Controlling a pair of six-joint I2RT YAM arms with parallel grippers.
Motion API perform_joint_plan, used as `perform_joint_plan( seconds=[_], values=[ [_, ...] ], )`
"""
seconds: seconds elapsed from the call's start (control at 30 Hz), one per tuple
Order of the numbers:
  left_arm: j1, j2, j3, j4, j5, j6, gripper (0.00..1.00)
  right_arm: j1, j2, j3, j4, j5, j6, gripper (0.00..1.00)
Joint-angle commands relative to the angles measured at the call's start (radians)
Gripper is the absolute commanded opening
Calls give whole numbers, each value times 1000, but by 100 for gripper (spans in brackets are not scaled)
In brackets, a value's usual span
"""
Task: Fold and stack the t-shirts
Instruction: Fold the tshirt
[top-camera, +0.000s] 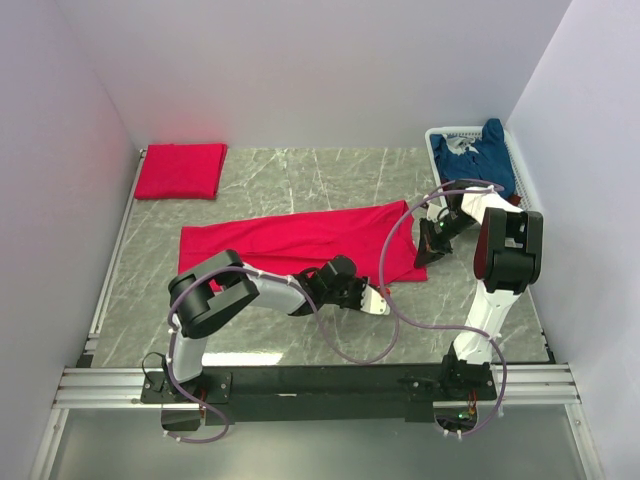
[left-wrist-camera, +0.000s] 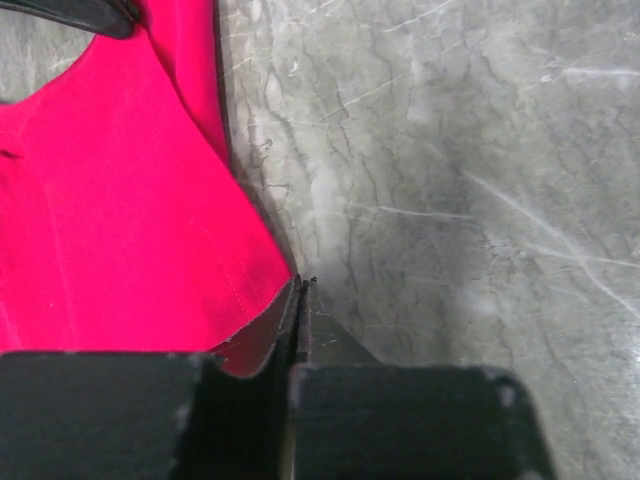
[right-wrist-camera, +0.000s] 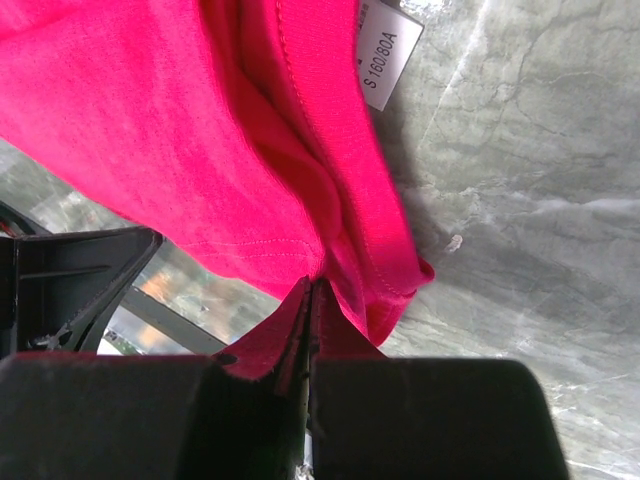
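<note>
- A bright red t-shirt (top-camera: 300, 238) lay spread across the middle of the grey marbled surface (top-camera: 300, 170), running from 9 o'clock to 3 o'clock. It looked to be the shirt being folded.
- The left arm (top-camera: 260, 290) reached in low from 7 o'clock. Its jaws were pressed fully together on the shirt's near edge at about 5 o'clock, with a thin lip of red cloth nipped between them in the wrist view.
- The right arm (top-camera: 505, 250) bent down over the shirt's 3 o'clock end. Its jaws were clamped shut on a bunched layer of red cloth, close to the white size label (right-wrist-camera: 388, 55) sewn into the shirt.
- With two pinches on the same end of the shirt, the likely aim was to lift that end evenly and carry it over toward 9 o'clock without the cloth sagging or twisting.
- A folded red t-shirt (top-camera: 180, 170) sat square in the 10 o'clock corner, probably the start of the stack.
- A navy blue t-shirt (top-camera: 482, 155) lay crumpled in a white basket (top-camera: 437, 140) at 2 o'clock, unfolded and apparently waiting its turn.
</note>
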Motion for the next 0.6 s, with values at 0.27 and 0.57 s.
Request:
perform_joint_plan(
  seconds=[0.27,0.57],
  values=[
    [21,-59,37,-57,43,-17,37,-8,-21,33,-14,-24,-13,0],
    [43,26,136,-201,97,6,29,-10,-22,50,-32,-34,-19,0]
  ],
)
